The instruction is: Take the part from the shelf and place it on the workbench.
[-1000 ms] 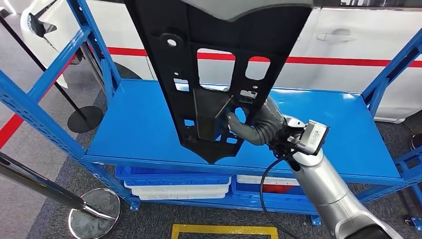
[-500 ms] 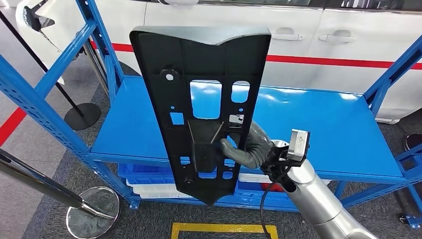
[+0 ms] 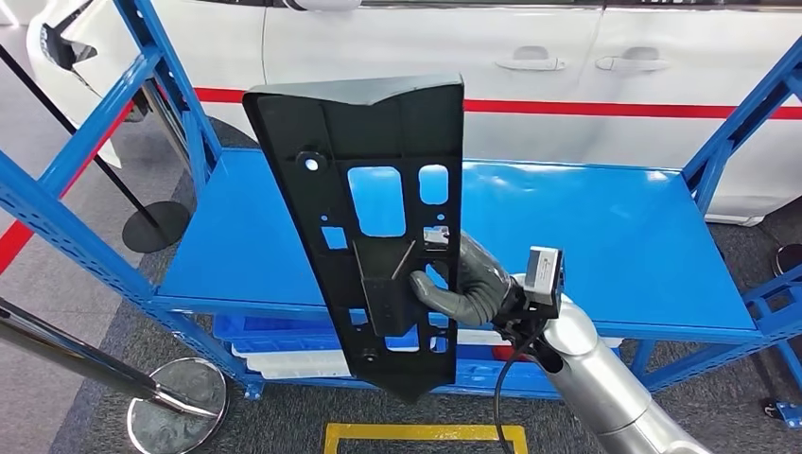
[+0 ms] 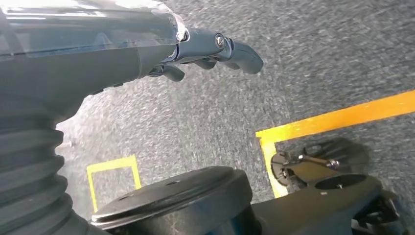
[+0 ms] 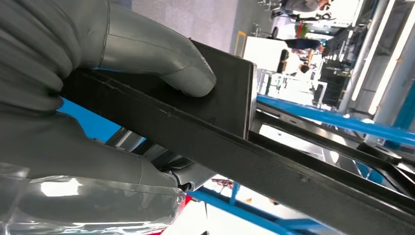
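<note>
Part [image 3: 378, 236], a black panel with cut-outs, stood upright before the blue shelf [image 3: 586, 236], gripped low down by the right hand [image 3: 463, 288]; left hand [image 4: 215, 49] hung empty, fingers loosely curled.

No legible text or labels

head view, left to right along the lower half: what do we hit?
Chrome stanchion base → black part → right hand gripping it → wrist camera → shelf's right blue upright.
</note>
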Motion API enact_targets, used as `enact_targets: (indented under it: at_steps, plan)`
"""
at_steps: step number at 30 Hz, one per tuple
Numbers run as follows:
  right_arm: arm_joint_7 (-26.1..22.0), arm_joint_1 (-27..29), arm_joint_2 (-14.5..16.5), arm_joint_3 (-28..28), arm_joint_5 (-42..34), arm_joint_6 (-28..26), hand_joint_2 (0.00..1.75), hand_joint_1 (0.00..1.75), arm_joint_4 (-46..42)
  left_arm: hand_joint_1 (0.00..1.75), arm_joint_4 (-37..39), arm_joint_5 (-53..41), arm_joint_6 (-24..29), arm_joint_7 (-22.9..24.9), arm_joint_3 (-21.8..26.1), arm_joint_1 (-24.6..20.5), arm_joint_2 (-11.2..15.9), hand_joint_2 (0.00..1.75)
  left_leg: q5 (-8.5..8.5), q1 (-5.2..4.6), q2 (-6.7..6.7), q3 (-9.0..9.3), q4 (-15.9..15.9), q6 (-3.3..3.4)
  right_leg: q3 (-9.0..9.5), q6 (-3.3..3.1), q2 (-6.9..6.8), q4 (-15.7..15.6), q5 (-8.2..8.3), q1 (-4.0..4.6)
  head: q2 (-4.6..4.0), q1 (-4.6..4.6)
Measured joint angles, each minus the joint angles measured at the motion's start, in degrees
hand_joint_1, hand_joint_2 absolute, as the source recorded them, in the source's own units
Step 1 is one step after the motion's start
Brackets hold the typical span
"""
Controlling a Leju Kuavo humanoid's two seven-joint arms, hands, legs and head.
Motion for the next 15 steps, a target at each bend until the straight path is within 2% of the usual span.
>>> enact_targets:
  at_steps: [3, 4, 5, 6, 7, 9, 10, 13, 14, 15]
  plan:
    - [0.63, -0.01, -0.55, 0.04, -0.31, -0.08, 1.75, 1.75, 0.5, 0.0, 0.0, 0.09, -0.09, 0.75, 0.32, -0.53, 0.01, 1.75, -5.69, 0.02, 0.03, -3.62, 10.16, -0.39, -0.35, -0.43, -0.37, -0.07, 0.34, 0.12, 0.0, -0.01]
    - [0.71, 0.02, -0.63, 0.04, -0.37, -0.11, 1.75, 1.75, 0.7, 0.0, 0.0, 0.08, -0.2, 0.9, 0.38, -0.67, 0.01, 1.75, -6.29, 0.02, 0.04, -4.08, 12.18, -0.44, -0.54, -0.46, -0.45, 0.05, 0.42, 0.18, 0.0, -0.01]
    - [0.71, 0.03, -0.66, 0.03, -0.41, -0.14, 1.75, 1.75, 0.88, 0.0, 0.0, 0.05, -0.32, 1.0, 0.45, -0.7, 0.01, 1.75, -5.81, 0.03, 0.04, -3.56, 12.12, -0.43, -0.74, -0.45, -0.47, 0.21, 0.51, 0.22, 0.0, -0.01]
    - [0.72, 0.03, -0.67, 0.0, -0.44, -0.16, 1.75, 1.75, 1.03, 0.0, 0.0, 0.01, -0.42, 1.08, 0.51, -0.63, 0.01, 1.75, -4.4, 0.03, 0.03, -2.06, 9.89, -0.35, -0.94, -0.41, -0.42, 0.44, 0.59, 0.22, 0.0, -0.01]
    - [0.71, 0.02, -0.68, -0.04, -0.45, -0.17, 1.75, 1.75, 1.14, 0.0, 0.0, -0.03, -0.49, 1.12, 0.54, -0.48, 0.01, 1.75, -2.64, 0.04, 0.0, 0.07, 6.1, -0.21, -1.16, -0.33, -0.35, 0.71, 0.66, 0.22, 0.0, -0.01]
    - [0.71, -0.05, -0.71, -0.14, -0.47, -0.19, 1.75, 1.75, 1.22, 0.0, 0.0, -0.08, -0.55, 1.09, 0.57, -0.13, 0.01, 1.75, -0.5, -0.03, -0.27, 3.2, -0.59, 0.24, -1.82, 0.13, -0.12, 1.33, 1.0, 0.33, 0.0, -0.01]
    - [0.71, -0.09, -0.74, -0.18, -0.47, -0.19, 1.75, 1.75, 1.22, 0.0, 0.0, -0.08, -0.59, 1.01, 0.58, 0.0, 0.01, 1.75, -0.16, -0.12, -0.41, 3.63, -2.17, 0.56, -2.18, 0.48, -0.06, 1.5, 1.28, 0.33, 0.0, -0.01]
    - [0.73, -0.1, -0.75, -0.27, -0.42, -0.12, 1.75, 1.75, 1.23, 0.0, 0.01, -0.09, -0.71, 0.78, 0.62, 0.1, -0.04, 1.75, 0.78, -0.35, -0.45, 2.93, -2.68, 1.75, -2.81, 1.67, 0.01, 1.38, 2.17, 0.13, 0.0, 0.0]
    - [0.73, -0.1, -0.75, -0.38, -0.38, -0.08, 1.75, 1.75, 1.25, 0.0, 0.01, -0.1, -0.71, 0.74, 0.63, 0.07, -0.07, 1.75, 1.35, -0.29, -0.36, 2.71, -2.89, 2.16, -3.11, 1.97, 0.07, 1.77, 1.57, 0.06, 0.0, 0.01]
    - [0.73, -0.12, -0.73, -0.5, -0.35, -0.04, 1.75, 1.75, 1.26, 0.0, 0.02, -0.1, -0.71, 0.7, 0.64, 0.02, -0.1, 1.75, 1.98, -0.17, -0.22, 2.32, -3.12, 2.53, -3.72, 2.23, 0.15, 3.2, 0.0, -0.04, 0.0, 0.02]
